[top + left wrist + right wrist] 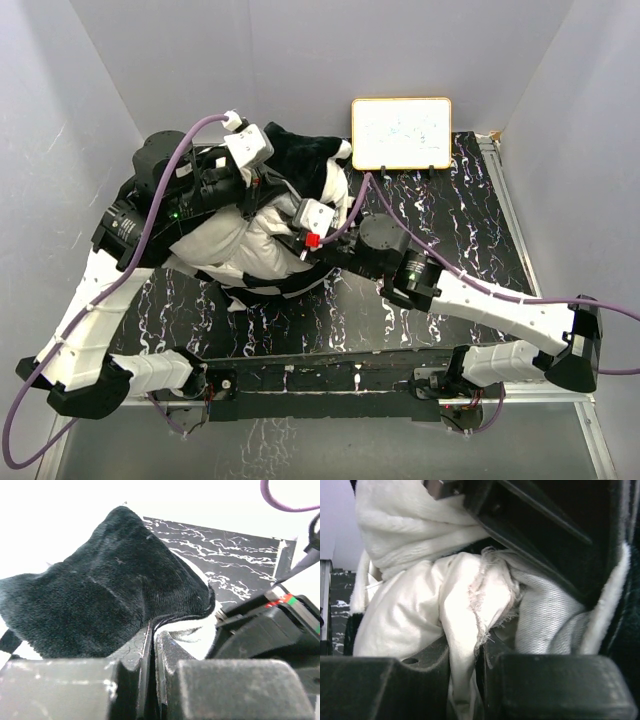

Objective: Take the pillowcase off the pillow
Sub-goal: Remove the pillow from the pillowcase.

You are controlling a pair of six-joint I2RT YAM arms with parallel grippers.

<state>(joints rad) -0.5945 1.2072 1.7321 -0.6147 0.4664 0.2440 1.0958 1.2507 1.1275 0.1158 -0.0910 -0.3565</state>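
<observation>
The plump white pillow [240,245] is held up left of centre over the table, partly under both arms. The black and cream pillowcase [305,160] is bunched over its far end. My left gripper [152,636] is shut on the pillowcase's [110,585] black plush edge, with the hem pinched between its fingers. My right gripper [470,655] is shut on a fold of the pillow's [415,610] smooth white cloth with a frayed seam. Cream plush of the pillowcase [405,525] hangs above that fold, and its woven inner side [545,615] shows on the right. In the top view the two grippers sit close together over the pillow.
A small whiteboard [401,133] stands at the back of the black marbled table [450,210]. Grey walls close in the left, back and right. The right arm's black body [270,630] sits close beside the left fingers.
</observation>
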